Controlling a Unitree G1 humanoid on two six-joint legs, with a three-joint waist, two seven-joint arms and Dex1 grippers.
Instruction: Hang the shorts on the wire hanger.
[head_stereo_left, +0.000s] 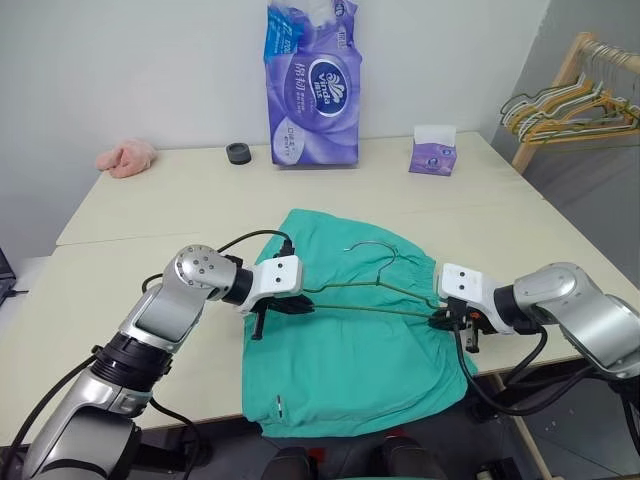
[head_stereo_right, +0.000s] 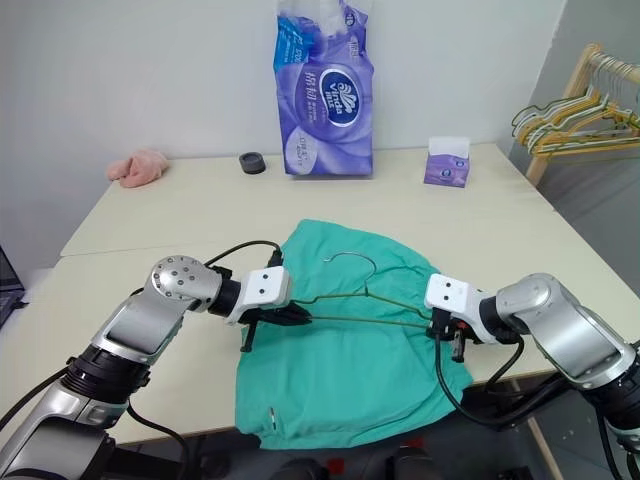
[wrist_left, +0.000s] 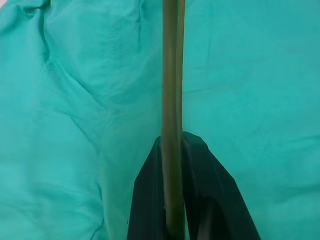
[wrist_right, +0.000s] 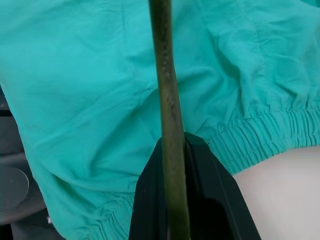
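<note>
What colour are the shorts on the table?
Teal-green fabric shorts, clearest in the left eye view.

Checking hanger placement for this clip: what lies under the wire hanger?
The wire hanger, gripped at its ends by the left hand and right hand, sits over the shorts; the table beneath is covered.

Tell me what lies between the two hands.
The wire hanger spans the stretch from the left hand to the right hand, lying over the shorts, as the left eye view shows.
</note>
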